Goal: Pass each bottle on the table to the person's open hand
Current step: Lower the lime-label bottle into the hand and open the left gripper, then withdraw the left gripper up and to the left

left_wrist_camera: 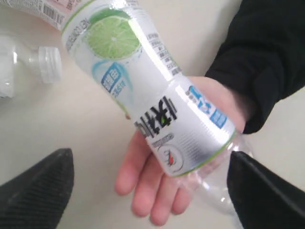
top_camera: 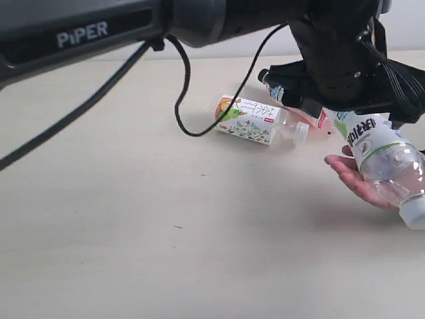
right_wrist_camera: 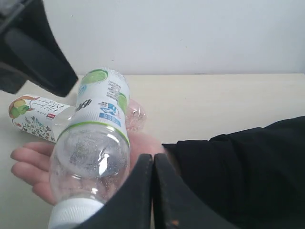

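The lime-label bottle (top_camera: 378,156) lies tilted across the open palm of the person's hand (top_camera: 355,178), which reaches in at the right of the exterior view, low over the tabletop (top_camera: 133,232). The bottle's white cap runs out to the right border of that view. The left claw (left_wrist_camera: 148,160) hangs over the bottle with its two dark fingers (left_wrist_camera: 40,191) spread wide apart, one on each side of the hand. The left wrist view leaves it unclear whether the finger beside the bottle's clear neck touches it. The right claw (right_wrist_camera: 153,164) has its fingers pressed together with nothing between them, and sits low in front of the palm and the black sleeve (right_wrist_camera: 248,171). The left arm (top_camera: 99,30) spans the top of the exterior view from the left, and its black cable (top_camera: 180,100) loops down to just beside the fruit-label bottle (top_camera: 247,119). That bottle lies on its side on the tabletop with its white cap toward the hand. Just behind it lies a pink-label bottle (left_wrist_camera: 50,8) with a black cap (top_camera: 273,88), largely hidden by the claw. The whole cluster sits near the far edge of the tabletop, where it meets a pale wall (right_wrist_camera: 190,33). The near and left parts of the tabletop are broad bare surface, and a narrow strip of bare surface separates the hand from the lying bottles.
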`<state>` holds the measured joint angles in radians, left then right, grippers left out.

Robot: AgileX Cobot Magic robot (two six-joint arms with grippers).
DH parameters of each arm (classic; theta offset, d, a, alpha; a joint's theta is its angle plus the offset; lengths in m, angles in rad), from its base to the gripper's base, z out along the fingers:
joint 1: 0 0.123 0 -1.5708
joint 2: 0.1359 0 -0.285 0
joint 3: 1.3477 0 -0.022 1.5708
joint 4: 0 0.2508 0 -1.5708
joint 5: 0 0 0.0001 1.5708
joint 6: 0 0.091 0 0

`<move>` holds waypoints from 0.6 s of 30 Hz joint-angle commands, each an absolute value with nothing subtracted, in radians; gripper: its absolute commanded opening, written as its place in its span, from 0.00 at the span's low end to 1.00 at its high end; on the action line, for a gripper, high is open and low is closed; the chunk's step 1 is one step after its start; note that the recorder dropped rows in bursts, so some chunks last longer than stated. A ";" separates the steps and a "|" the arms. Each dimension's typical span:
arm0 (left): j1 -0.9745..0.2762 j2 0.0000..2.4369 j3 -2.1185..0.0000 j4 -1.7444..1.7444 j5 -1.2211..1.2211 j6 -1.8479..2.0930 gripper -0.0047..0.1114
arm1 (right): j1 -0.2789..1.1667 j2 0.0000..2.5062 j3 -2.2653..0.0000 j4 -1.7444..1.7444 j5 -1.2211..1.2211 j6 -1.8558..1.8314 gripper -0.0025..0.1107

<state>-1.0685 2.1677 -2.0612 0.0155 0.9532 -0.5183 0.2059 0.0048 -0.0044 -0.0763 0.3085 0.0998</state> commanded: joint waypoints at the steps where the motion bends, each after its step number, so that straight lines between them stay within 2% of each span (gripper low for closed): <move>1: -1.066 2.105 -2.060 0.088 1.139 -0.318 0.57 | 0.204 0.000 0.000 -0.077 0.304 0.099 0.02; 2: -1.066 2.099 -2.060 0.091 1.179 -0.278 0.49 | 0.204 0.000 0.000 -0.077 0.304 0.099 0.02; 3: -1.066 2.092 -2.060 0.122 1.221 -0.238 0.25 | 0.204 0.000 0.000 -0.077 0.304 0.099 0.02; 5: -1.066 2.068 -2.028 0.128 1.221 -0.190 0.06 | 0.204 0.000 0.000 -0.077 0.304 0.099 0.02; 9: -1.069 1.986 -1.852 0.093 1.221 -0.089 0.04 | 0.204 0.000 0.000 -0.077 0.304 0.099 0.02; 14: -1.038 1.770 -1.501 0.167 0.986 -0.089 0.04 | 0.204 0.000 0.000 -0.077 0.304 0.099 0.02; 18: -0.978 1.625 -1.337 0.168 0.880 -0.089 0.04 | 0.204 0.000 0.000 -0.077 0.304 0.099 0.02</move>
<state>-1.0146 1.7207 -1.4358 0.1505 0.9614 -0.0919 0.2059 0.0048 -0.0044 -0.0763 0.3085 0.0998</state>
